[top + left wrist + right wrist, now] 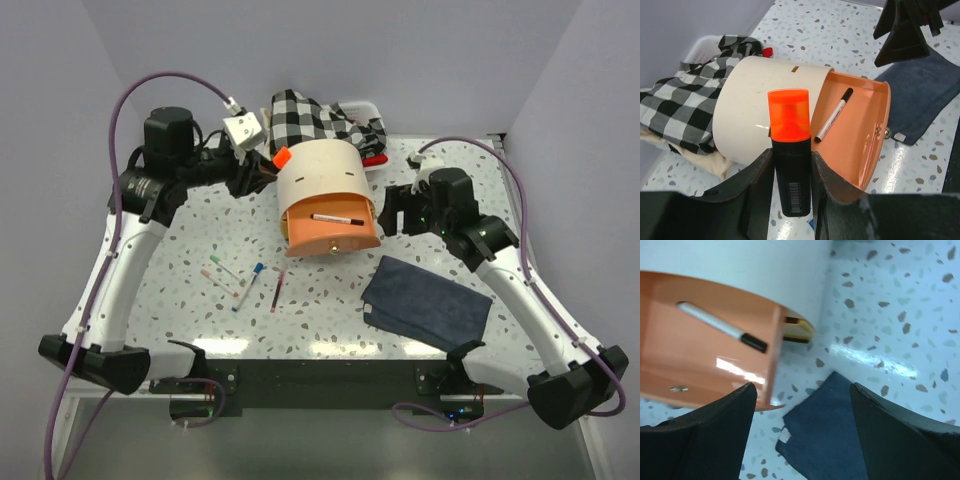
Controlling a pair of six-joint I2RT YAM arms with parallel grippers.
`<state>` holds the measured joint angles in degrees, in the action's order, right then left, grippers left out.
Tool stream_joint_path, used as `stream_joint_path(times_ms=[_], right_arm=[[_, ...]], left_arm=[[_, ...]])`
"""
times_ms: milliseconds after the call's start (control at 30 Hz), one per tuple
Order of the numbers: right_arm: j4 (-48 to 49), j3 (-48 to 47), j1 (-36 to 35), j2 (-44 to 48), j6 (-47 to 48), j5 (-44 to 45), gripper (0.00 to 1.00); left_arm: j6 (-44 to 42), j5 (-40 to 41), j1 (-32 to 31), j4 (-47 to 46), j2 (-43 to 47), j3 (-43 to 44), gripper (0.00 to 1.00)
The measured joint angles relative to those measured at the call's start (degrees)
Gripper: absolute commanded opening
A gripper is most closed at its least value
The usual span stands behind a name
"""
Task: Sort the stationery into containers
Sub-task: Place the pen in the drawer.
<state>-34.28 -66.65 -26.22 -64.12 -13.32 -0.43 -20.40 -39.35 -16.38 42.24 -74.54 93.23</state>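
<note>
– Drawer [333,232] pulled out of the cream drum cabinet [318,172], seen from above: why?
– So stationery can drop in. One white pen [337,217] with a black cap already lies inside. The left gripper [274,161] hangs beside the cabinet's left side, clamped on the orange-capped marker [281,157], probably bound for that drawer. The right gripper [400,210] sits just beside the drawer's right side, perhaps to steady it. Thin pens [235,278] and a dark red pencil [278,292] lie on the table [330,312], left of the dark blue cloth [428,300].
– And the left wrist view?
– Its fingers [757,185] press both sides of the marker's black body. The cap points away from the wrist, and the cabinet and open drawer lie beyond it. I'd judge that a grip on the body keeps the marker from pivoting.
– Right wrist?
– There the fingers are wide apart and hold nothing. They hover over the cloth's corner by the drawer's side wall. A yellow drawer [800,332] peeks out beneath, nearly closed.
</note>
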Motion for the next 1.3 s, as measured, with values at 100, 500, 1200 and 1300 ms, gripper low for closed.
stream_joint_path(times_ms=[100, 500, 1200, 1300], right_arm=[[0.2, 3.8, 4.4, 0.0, -0.1, 1.2, 0.80], [3.9, 4.1, 12.3, -0.5, -1.0, 0.9, 0.82], [5.5, 5.0, 16.5, -7.7, -2.4, -4.3, 0.82], [4.9, 4.6, 16.6, -11.2, -2.3, -5.2, 0.82]], left_arm=[[-3.1, -2.0, -1.7, 2.7, -5.9, 5.0, 0.00], [-13.8, 0.9, -20.3, 10.9, -15.0, 8.2, 0.00], [-17.6, 13.7, -21.9, 13.9, -25.3, 11.0, 0.57], [-16.8, 15.2, -21.9, 11.4, -23.4, 11.6, 0.66]])
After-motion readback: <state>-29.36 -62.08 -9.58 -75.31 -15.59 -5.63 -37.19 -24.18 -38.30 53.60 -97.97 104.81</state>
